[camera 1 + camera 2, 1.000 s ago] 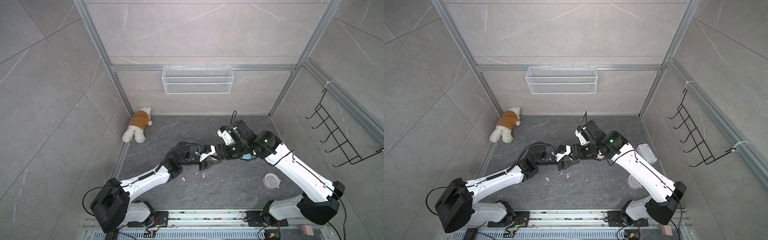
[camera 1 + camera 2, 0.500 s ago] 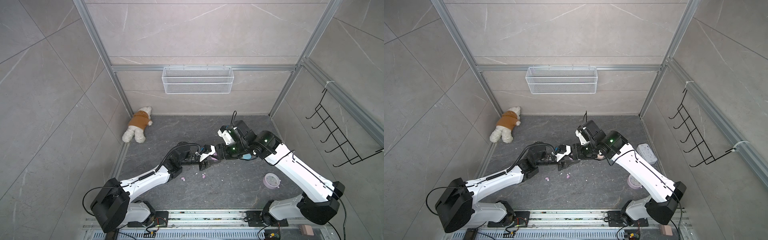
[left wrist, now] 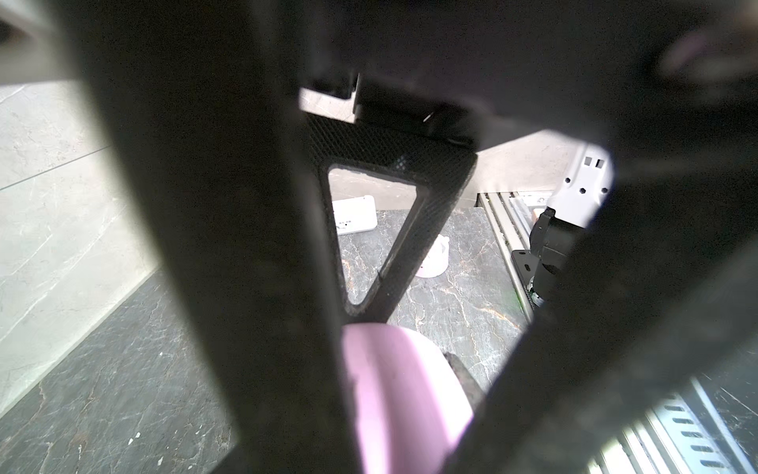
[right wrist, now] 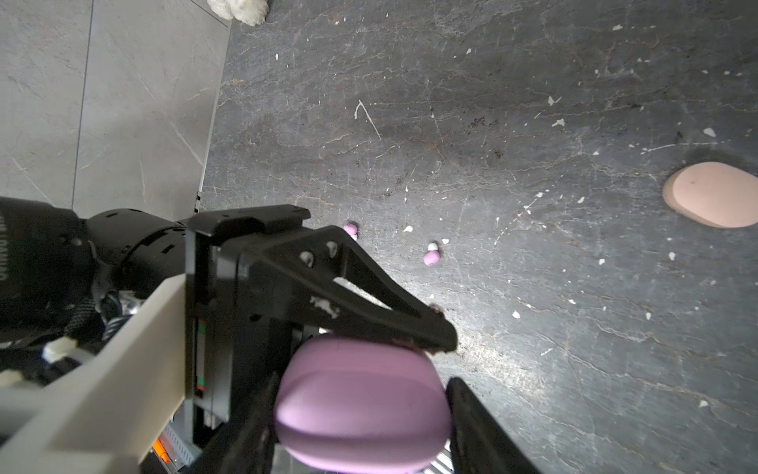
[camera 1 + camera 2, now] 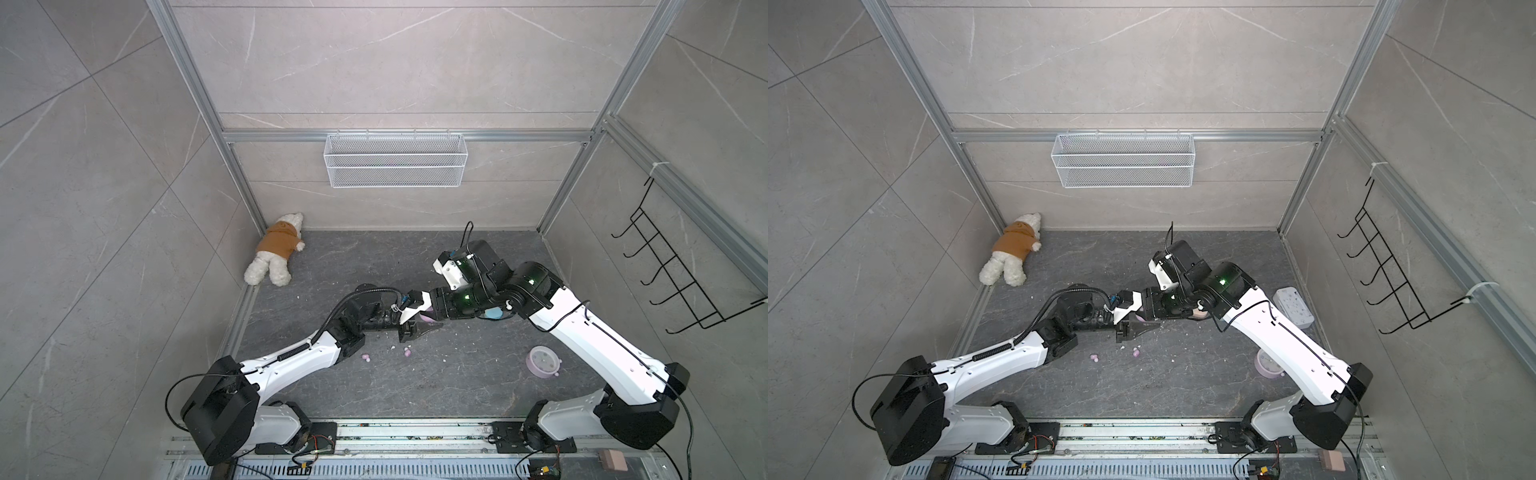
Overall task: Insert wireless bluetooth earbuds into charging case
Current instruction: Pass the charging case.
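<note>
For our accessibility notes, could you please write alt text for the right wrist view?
The right gripper holds a lilac case, with the left gripper's fingertip at its edge. Two lilac earbuds and a peach case lie on the dark floor beyond.

- A lilac oval plastic case (image 4: 361, 406) is held between the two black fingers (image 4: 480, 431) of the right gripper (image 4: 361, 385).
- Its upper edge is touched by a black triangular finger (image 4: 369, 287) of the left gripper (image 4: 439, 338).
- Two tiny lilac plastic earbuds (image 4: 431, 256) are seen on the dark grey stone-like floor (image 4: 533, 102), near each other but apart.
- A peach oval case (image 4: 713, 195) is seen well apart from them, only partly in view.
- White crumbs (image 4: 558, 122) are scattered over the floor.
</note>
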